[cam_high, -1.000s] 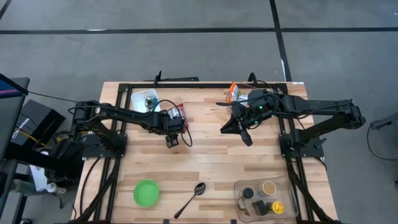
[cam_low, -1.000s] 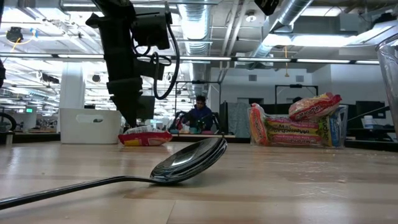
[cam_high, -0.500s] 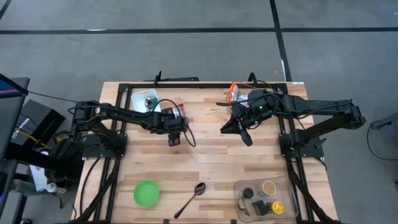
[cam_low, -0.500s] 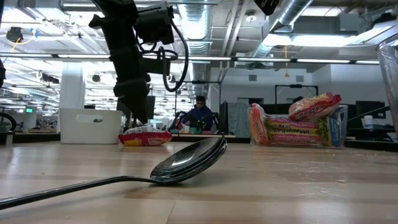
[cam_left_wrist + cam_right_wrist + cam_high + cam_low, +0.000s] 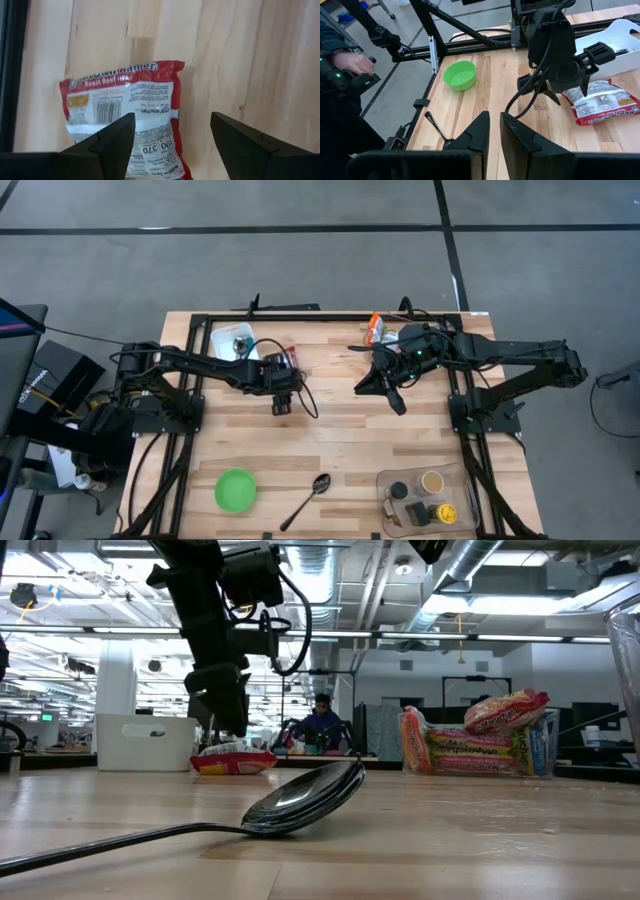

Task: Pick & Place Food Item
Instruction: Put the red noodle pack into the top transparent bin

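— Which arm is doing the work here?

— The left one. Its left gripper (image 5: 172, 142) hangs over the red ramen packet (image 5: 127, 117) with its fingers spread wide, one over the packet itself and the other over bare wood beside it. I'd say it is held open so the fingers can come down astride the packet and squeeze it across the narrow way.

— And where does the packet lie?

— Flat on the wooden table (image 5: 350, 430), just beside the white bin (image 5: 228, 340), on the side toward the table's middle. Nothing grips it; it rests loose on the planks.

— What is it like to handle, do you reckon?

— Glossy printed film, crinkled, soft at the edges, with a flat block inside by the look of it. Slippery stuff, so my guess is a pinch near the middle would hold better than one on the seam.

— The other arm?

— The right gripper (image 5: 492, 132) waits on the far side of the packet from the bin, raised, fingers pressed nearly together and holding nothing.

— Anything else about?

— A green bowl (image 5: 236, 489), smooth plastic and round, sits well away from the packet toward the front edge, and a shiny metal spoon (image 5: 290, 805) lies near it.
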You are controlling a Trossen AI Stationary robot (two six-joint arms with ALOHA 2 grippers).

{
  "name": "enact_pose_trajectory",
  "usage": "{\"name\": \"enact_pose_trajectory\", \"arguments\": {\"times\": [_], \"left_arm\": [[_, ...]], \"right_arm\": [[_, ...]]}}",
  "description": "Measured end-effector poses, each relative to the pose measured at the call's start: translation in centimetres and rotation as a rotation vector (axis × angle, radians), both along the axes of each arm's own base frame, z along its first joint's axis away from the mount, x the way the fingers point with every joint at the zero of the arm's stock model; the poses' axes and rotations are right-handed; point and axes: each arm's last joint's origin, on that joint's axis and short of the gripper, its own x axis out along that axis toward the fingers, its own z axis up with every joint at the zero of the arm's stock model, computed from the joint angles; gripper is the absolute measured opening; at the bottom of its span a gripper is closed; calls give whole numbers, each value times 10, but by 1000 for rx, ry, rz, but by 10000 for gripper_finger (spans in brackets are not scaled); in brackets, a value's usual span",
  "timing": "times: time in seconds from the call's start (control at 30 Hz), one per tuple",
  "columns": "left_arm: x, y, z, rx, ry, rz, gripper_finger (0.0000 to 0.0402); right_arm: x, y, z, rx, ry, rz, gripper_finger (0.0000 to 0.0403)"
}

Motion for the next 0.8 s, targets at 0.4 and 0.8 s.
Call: {"name": "enact_pose_trajectory", "arguments": {"times": [0.4, 0.8], "left_arm": [[4, -1, 1, 21, 16, -138, 255], [7, 0, -8, 19, 40, -140, 255]], "right_arm": [[0, 0, 0, -3, -1, 2, 40], [0, 0, 0, -37, -11, 20, 40]]}}
